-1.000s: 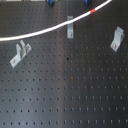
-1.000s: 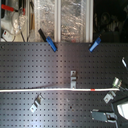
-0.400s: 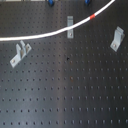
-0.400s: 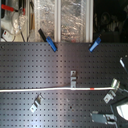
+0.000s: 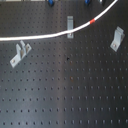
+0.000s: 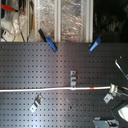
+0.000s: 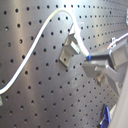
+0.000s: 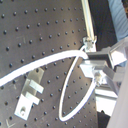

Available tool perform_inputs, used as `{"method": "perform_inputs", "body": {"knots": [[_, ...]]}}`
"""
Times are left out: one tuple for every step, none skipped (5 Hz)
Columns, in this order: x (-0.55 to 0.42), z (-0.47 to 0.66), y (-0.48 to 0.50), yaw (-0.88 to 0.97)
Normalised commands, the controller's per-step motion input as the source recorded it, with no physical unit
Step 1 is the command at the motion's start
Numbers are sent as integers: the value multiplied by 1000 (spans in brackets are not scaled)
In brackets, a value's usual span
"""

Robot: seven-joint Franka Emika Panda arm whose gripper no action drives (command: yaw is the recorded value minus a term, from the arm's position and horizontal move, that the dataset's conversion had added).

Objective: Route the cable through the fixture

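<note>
Since a second ago, the cable (image 5: 45, 36) has slid lower across the black board with holes (image 5: 65, 95), and its red band (image 5: 92, 21) has come down with it. Now the white cord lies right across the middle bracket (image 5: 70, 24), so it looks nearly ready to go into that one. The left bracket (image 5: 19, 54) and the right bracket (image 5: 117, 38) have no cord in them yet. In the first wrist view the gripper (image 7: 90, 61) seems squeezed tight on the cable, but the picture is fuzzy. I can see no words or labels anywhere.
</note>
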Motion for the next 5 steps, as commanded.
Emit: {"method": "perform_inputs", "body": {"knots": [[-539, 221, 237, 337], [15, 0, -31, 0], [-217, 30, 76, 60], [-704, 136, 239, 309], [-49, 1, 9, 0]]}}
